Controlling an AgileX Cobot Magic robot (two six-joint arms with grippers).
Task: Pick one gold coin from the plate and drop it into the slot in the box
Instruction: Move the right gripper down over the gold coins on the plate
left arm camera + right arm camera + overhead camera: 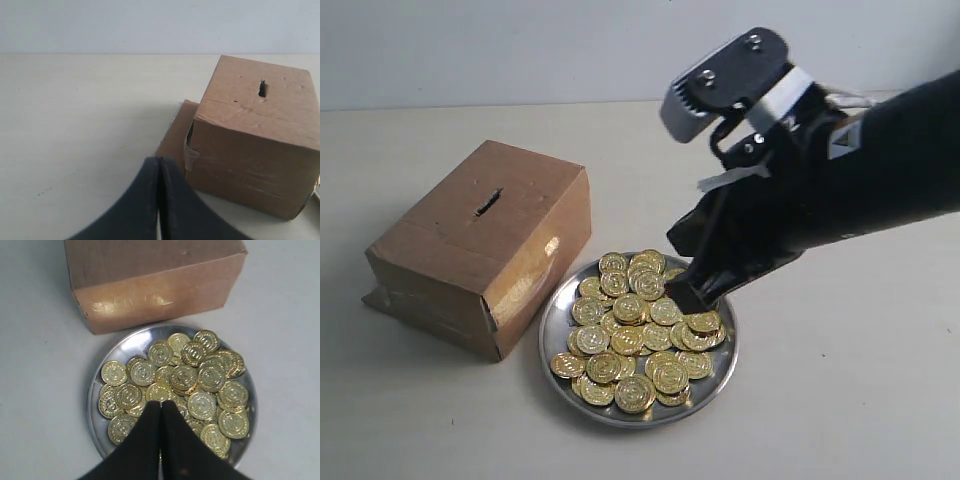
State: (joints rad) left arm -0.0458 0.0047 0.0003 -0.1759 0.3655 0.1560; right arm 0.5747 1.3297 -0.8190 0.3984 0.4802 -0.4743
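Coins (635, 335), gold and embossed, lie heaped and overlapping across the plate (549, 338), so none sits cleanly apart from its neighbours. The plate rests on the pale worktop (840, 400), with its rim just beside the lower front edge of the box (470, 255); whether they touch I cannot tell. That closeness looks meant to keep the carry from pile to opening short. The box slot (487, 203) is cut in the top face and looks free of any obstruction.

The right gripper (685, 297) reaches down at a slant from the far right, its tip over the coins on the pile's right side. Its fingers are pressed together with no gap, and no coin shows between them, so I judge the pick not yet made. The jaws would need to part before they can take a coin by its edges. Whether the tip touches the pile is unclear.

The left gripper (159, 165) is likewise closed and empty, well above the worktop on the box's far side from the plate, apparently parked clear of the work.
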